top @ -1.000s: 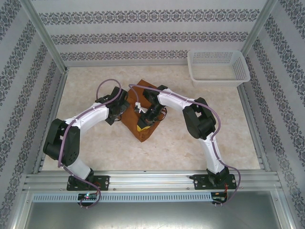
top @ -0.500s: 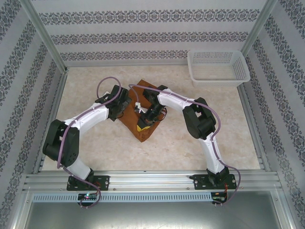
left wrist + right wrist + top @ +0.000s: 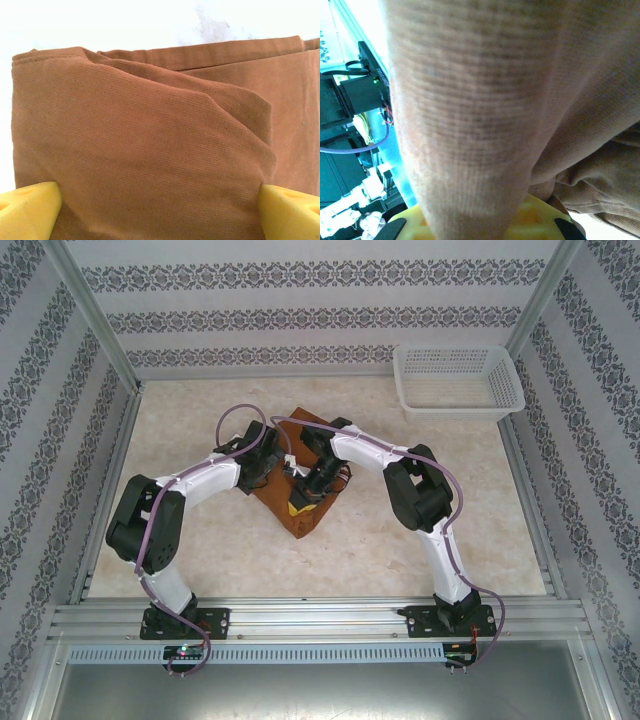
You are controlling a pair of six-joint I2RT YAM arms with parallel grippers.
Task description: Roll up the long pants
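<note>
Item: long pants (image 3: 140,150), folded bundle on worktop (image 3: 400,540). My left hand (image 3: 160,210): spread wide, bundle between its pads. My right hand (image 3: 302,498): clamped on a fold.

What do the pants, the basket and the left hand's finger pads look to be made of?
The long pants: woven cloth, matte rust-brown, with fine ribs like thin corduroy, creasing softly. The basket: probably white plastic, its walls a moulded mesh. Pads of the left hand: yellow, matte, blunt-edged, likely foam or soft rubber.
</note>
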